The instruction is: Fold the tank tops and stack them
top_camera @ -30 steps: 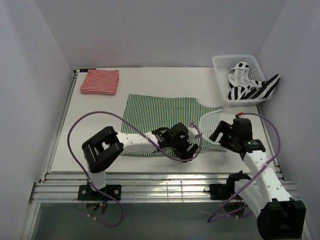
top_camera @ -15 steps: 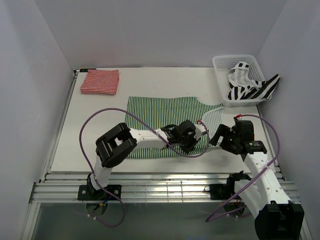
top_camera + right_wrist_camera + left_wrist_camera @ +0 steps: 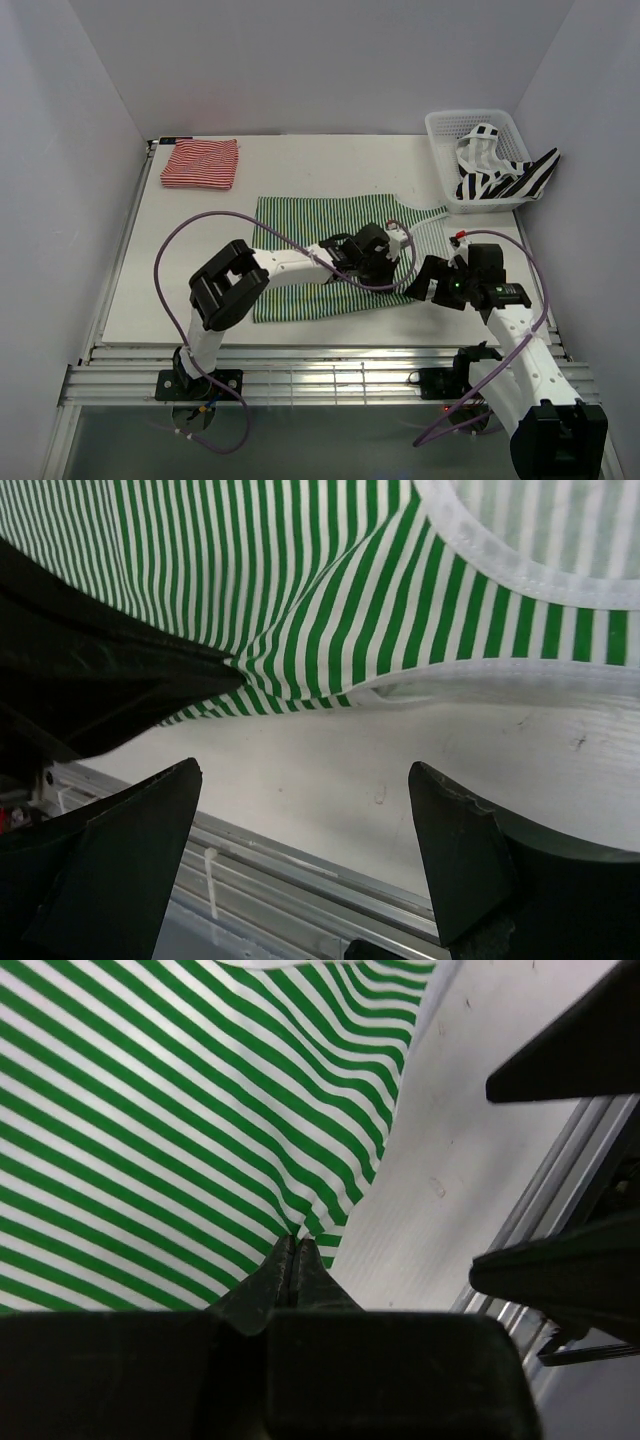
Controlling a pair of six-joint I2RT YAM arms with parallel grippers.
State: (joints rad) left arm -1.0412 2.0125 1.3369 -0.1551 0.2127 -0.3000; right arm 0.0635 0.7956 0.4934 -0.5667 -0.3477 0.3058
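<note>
left tool point(image 3: 292, 1260): apart a second ago, now clamped on near edge of green-and-white top point(image 3: 300, 215); top lies flat mid-bench | right tool point(image 3: 300, 820): apart, holding nothing, just beside that edge | red-and-white top point(image 3: 200, 163): folded, far-left corner | read: grip made; green fold can likely start

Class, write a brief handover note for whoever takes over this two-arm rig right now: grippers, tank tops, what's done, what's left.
Left gripper: shut on the near edge of the green-and-white top.
Right gripper: open, empty, beside it.
Red-and-white top: folded, far left corner.
Black-and-white top: draped over the basket, far right.
Done: red folded.
Left: fold green and black, stack all three.
</note>
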